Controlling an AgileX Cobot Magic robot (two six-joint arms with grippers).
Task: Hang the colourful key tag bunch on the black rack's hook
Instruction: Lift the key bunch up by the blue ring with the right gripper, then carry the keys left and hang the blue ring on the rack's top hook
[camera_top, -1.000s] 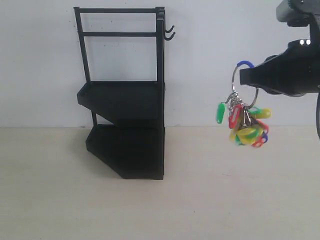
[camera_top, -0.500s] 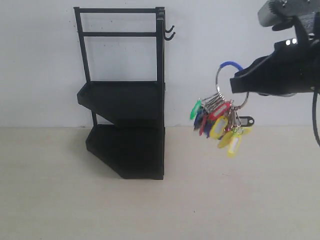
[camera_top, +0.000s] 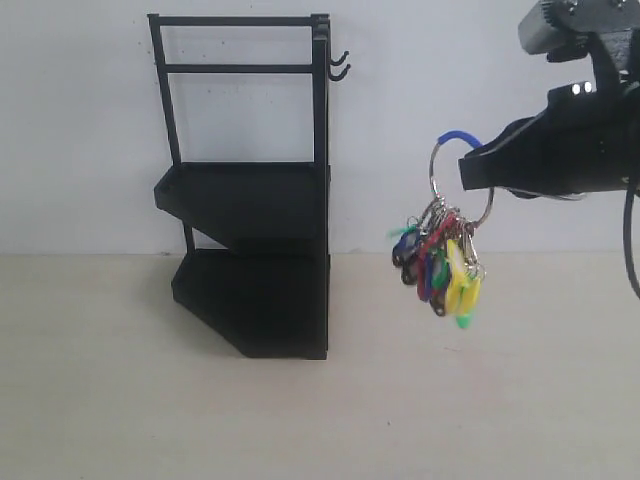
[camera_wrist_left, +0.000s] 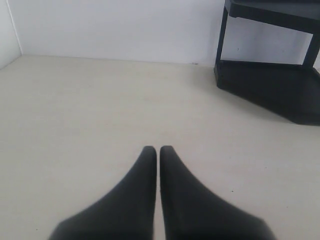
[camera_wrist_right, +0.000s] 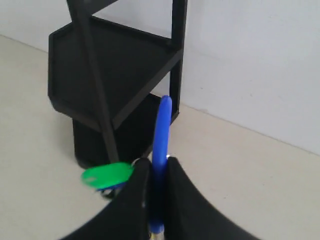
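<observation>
The black rack (camera_top: 250, 200) stands against the white wall, its two small hooks (camera_top: 340, 65) jutting from the upper right corner. My right gripper (camera_top: 468, 172) hangs in the air to the right of the rack, below hook height, shut on the ring of the colourful key tag bunch (camera_top: 440, 265). The ring's blue sleeve (camera_wrist_right: 161, 150) runs between the jaws in the right wrist view, and a green tag (camera_wrist_right: 107, 175) dangles beside them. The rack (camera_wrist_right: 115, 85) fills the background there. My left gripper (camera_wrist_left: 158, 150) is shut and empty, low over the table, with the rack's base (camera_wrist_left: 270, 90) ahead.
The pale table surface (camera_top: 450, 400) stretches in front of the rack and under the hanging tags. A white wall (camera_top: 450, 80) closes the back.
My right gripper has carried the key bunch leftwards, towards the rack. The tags swing under the ring and now hang in a tighter cluster.
</observation>
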